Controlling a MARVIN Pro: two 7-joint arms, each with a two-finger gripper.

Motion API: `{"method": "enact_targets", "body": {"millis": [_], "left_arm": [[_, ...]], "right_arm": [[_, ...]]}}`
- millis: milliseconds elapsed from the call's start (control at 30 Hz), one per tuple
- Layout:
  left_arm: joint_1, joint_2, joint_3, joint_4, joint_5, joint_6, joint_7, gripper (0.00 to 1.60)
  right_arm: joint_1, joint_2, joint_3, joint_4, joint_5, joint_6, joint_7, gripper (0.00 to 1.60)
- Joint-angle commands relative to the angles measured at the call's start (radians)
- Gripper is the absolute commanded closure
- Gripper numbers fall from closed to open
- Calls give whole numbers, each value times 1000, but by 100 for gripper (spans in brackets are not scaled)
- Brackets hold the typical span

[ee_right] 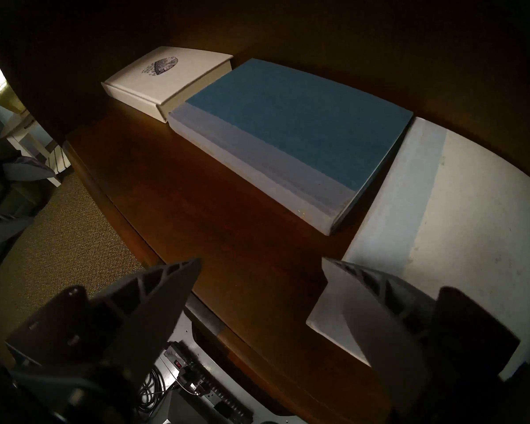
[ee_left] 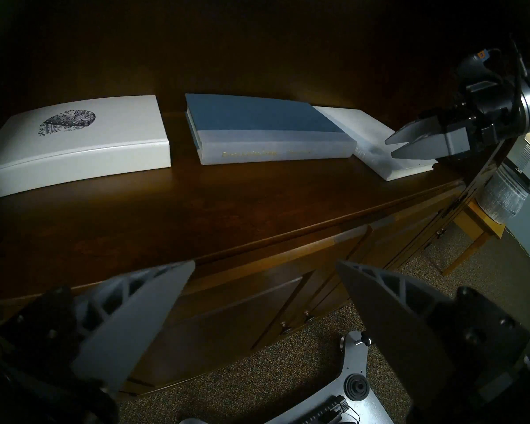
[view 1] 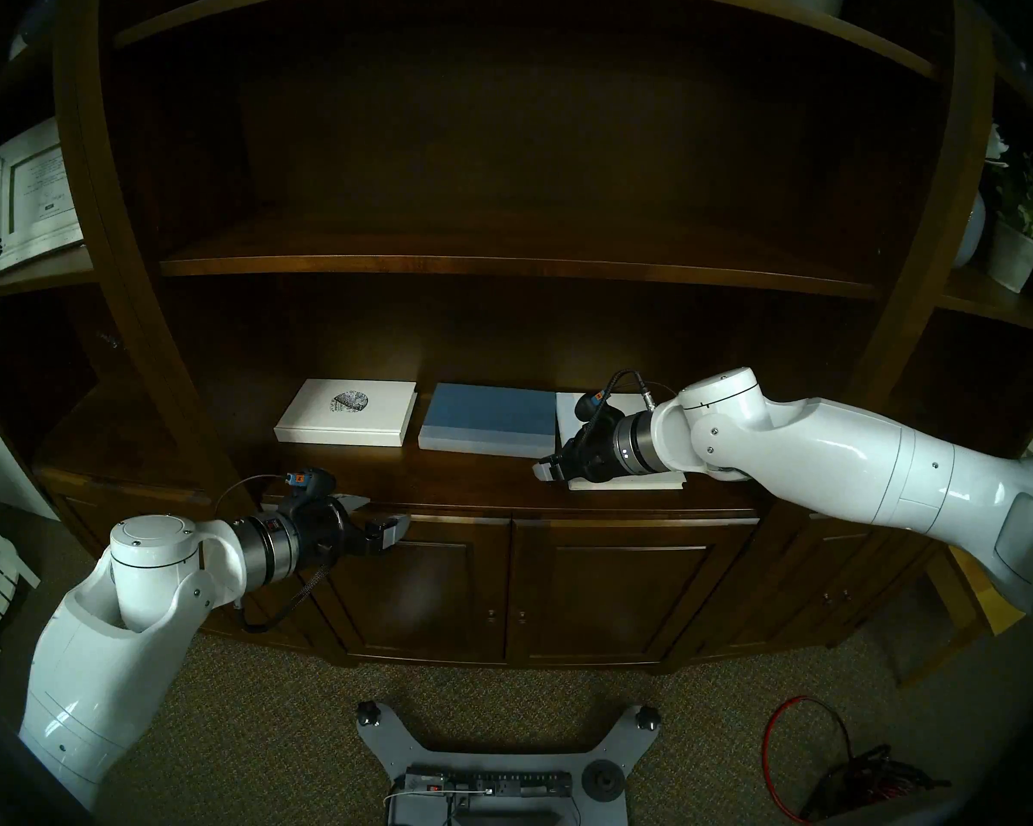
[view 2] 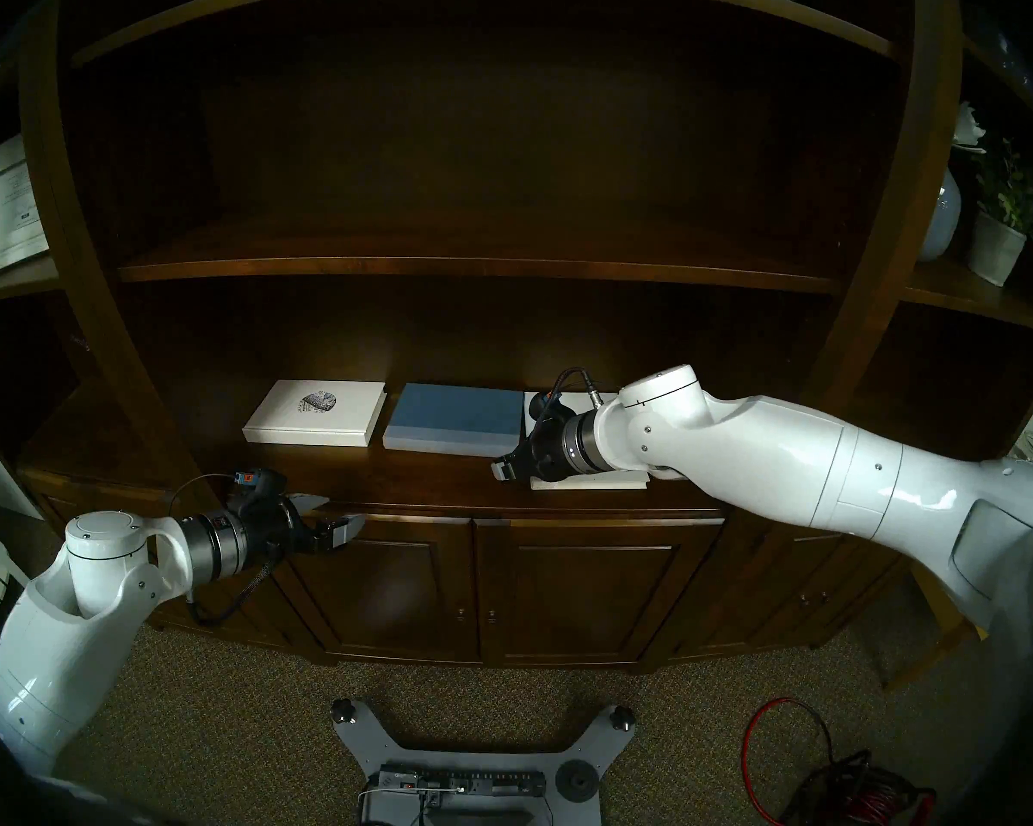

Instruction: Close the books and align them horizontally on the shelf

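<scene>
Front strip of shelf bare ahead of emblem book and blue book; only narrow gaps between the three books. Plain white book juts nearer the front edge, right gripper over its front-left corner. Upper board caps headroom; left gripper hangs off the ledge front.

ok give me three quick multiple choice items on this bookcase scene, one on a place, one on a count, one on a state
1. Which book lies between the other two?
A. flat blue hardcover book
B. white hardcover book with the dark round emblem
C. plain white hardcover book

2. How many books lie on the broad dark-brown wooden shelf?
A. two
B. three
C. five

3. The left gripper is:
A. open, empty
B. shut on a book
C. shut, empty

Answers: 1 A, white books flank it; 2 B, three lie in a row; 3 A, its fingers stand apart with nothing between.
</scene>
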Motion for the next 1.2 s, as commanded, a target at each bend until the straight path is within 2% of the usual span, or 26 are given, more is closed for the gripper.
{"method": "enact_targets", "body": {"millis": [0, 300, 467, 667, 700, 833, 967, 1167], "left_arm": [[-17, -1, -13, -24, 1, -15, 2, 0], [-17, -1, -13, -24, 1, -15, 2, 0], [-17, -2, -13, -24, 1, -15, 3, 0], [-17, -2, -13, -24, 1, -15, 2, 0], [-17, -2, -13, -24, 1, -15, 2, 0], [-18, -1, -13, -24, 0, -14, 2, 0], [-18, -1, -13, -24, 0, -14, 2, 0], [-17, -1, -13, -24, 1, -15, 2, 0]], "right_arm": [[39, -56, 23, 57, 5, 11, 49, 31], [43, -88, 19, 101, 5, 40, 90, 29], [44, -98, 12, 121, 2, 66, 74, 34], [45, -102, 3, 112, -6, 100, -8, 38], [47, -105, -4, 104, -16, 111, -48, 38], [50, -129, -35, 103, -79, 136, -115, 35], [42, -142, -44, 94, -101, 152, -169, 30], [32, -128, -30, 53, -80, 179, -263, 33]]}}
